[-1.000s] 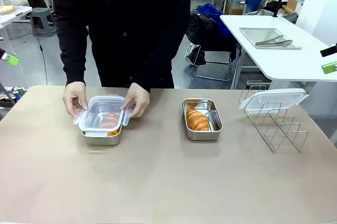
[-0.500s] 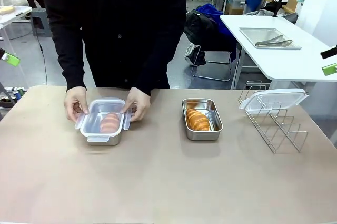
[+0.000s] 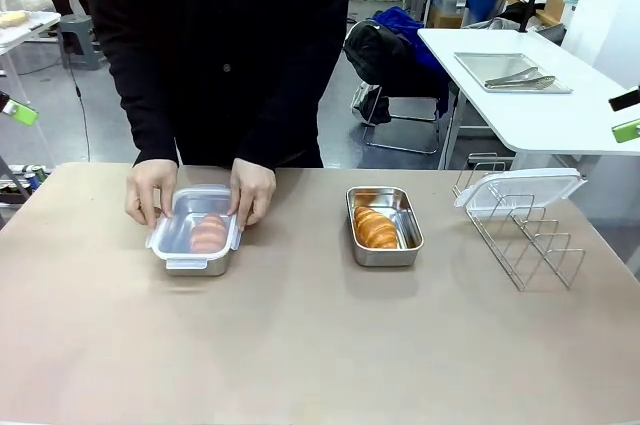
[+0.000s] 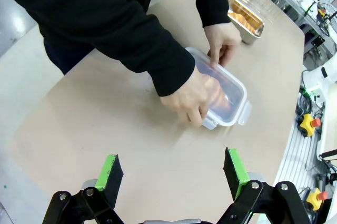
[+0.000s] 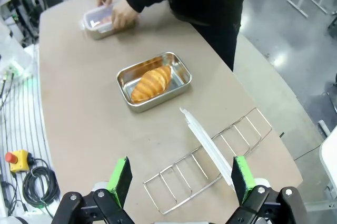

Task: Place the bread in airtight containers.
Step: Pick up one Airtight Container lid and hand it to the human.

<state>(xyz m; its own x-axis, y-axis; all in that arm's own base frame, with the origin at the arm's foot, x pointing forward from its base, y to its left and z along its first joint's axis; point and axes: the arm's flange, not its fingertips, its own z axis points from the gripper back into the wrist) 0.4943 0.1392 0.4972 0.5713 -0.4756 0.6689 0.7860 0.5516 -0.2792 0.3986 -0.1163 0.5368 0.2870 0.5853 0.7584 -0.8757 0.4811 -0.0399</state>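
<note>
A person's two hands (image 3: 152, 188) press a translucent lid down on the left steel container (image 3: 195, 238), which holds one croissant roll (image 3: 208, 233). The same container (image 4: 224, 95) lies under those hands in the left wrist view. The second steel container (image 3: 384, 226) stands open at mid-table with the other roll (image 3: 375, 228) inside; it appears again as the container (image 5: 154, 81) with the roll (image 5: 151, 83) in the right wrist view. A second translucent lid (image 3: 520, 188) rests on the wire rack (image 3: 520, 230). My left gripper (image 4: 172, 168) is open, high above the table's left end. My right gripper (image 5: 180, 181) is open above the rack.
The wire rack (image 5: 210, 161) with its lid (image 5: 207, 146) stands at the table's right end. Behind, a white side table (image 3: 530, 95) carries a metal tray with tongs. Bare tabletop (image 3: 320, 345) stretches across the near half.
The person has lowered the lid fully onto the left container and moved both hands to its far corners, pressing it down. Neither gripper has moved.
</note>
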